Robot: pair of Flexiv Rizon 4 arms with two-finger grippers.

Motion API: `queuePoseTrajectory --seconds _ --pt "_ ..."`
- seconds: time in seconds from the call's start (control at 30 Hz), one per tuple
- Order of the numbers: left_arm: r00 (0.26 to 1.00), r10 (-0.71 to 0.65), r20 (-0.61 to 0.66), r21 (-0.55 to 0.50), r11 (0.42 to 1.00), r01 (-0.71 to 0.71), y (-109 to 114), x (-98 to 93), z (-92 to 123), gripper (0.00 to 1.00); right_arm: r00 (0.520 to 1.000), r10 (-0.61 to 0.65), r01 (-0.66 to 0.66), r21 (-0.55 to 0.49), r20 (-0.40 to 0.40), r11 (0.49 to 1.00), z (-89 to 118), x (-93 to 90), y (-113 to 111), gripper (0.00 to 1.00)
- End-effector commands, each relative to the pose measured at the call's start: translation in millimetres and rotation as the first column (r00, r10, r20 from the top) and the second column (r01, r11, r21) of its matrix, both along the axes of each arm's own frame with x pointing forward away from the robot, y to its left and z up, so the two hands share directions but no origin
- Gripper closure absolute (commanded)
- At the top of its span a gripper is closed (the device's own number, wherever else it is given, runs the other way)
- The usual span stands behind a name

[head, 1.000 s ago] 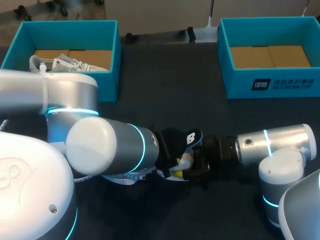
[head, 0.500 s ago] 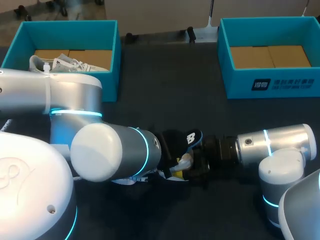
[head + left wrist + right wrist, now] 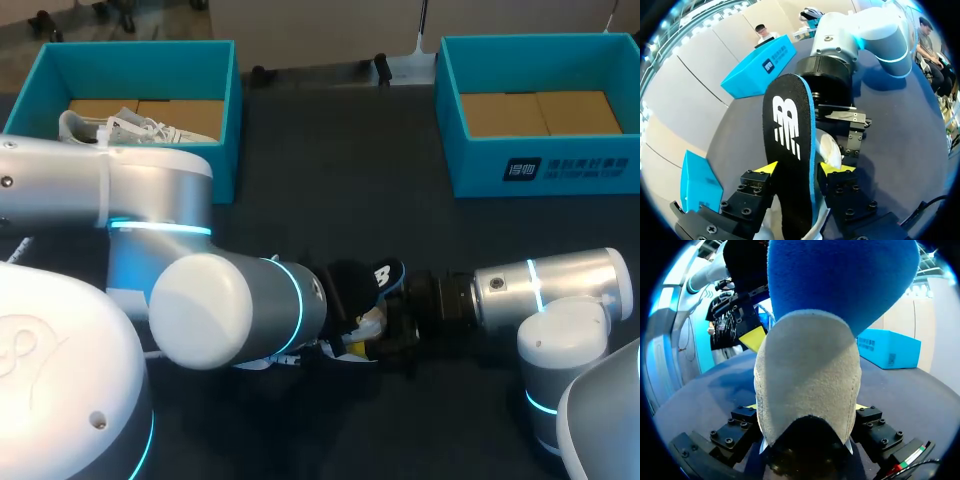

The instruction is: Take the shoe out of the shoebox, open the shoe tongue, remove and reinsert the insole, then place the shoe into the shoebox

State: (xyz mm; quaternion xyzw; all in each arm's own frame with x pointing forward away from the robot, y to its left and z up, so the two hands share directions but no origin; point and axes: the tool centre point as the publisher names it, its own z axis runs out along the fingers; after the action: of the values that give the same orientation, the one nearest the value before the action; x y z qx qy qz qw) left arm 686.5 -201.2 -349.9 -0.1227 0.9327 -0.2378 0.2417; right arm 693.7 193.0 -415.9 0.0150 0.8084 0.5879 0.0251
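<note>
Dark table (image 3: 330, 180); teal left box (image 3: 225, 120) at far left, containing a white sneaker (image 3: 140, 128); teal right box (image 3: 540, 165) at far right. At near centre, between both arms: left gripper (image 3: 799, 169) closed on black insole (image 3: 790, 130), one yellow tip on each side. Right gripper (image 3: 806, 407) clamped on heel of shoe (image 3: 807, 370), insole just beside it.
</note>
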Motion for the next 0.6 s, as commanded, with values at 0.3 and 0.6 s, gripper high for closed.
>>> queuePoseTrajectory --seconds 0.3,0.6 --pt "1.0 0.016 0.007 0.002 1.0 -0.016 2.4 4.2 -2.8 0.66 1.0 -0.002 0.002 -0.005 0.0 1.0 0.6 -1.1 1.7 1.0" --pt "0.999 0.013 -0.03 -0.034 0.999 -0.014 6.3 3.7 6.9 1.0 1.0 -0.002 0.002 -0.005 0.0 1.0 0.6 -1.1 1.7 1.0"
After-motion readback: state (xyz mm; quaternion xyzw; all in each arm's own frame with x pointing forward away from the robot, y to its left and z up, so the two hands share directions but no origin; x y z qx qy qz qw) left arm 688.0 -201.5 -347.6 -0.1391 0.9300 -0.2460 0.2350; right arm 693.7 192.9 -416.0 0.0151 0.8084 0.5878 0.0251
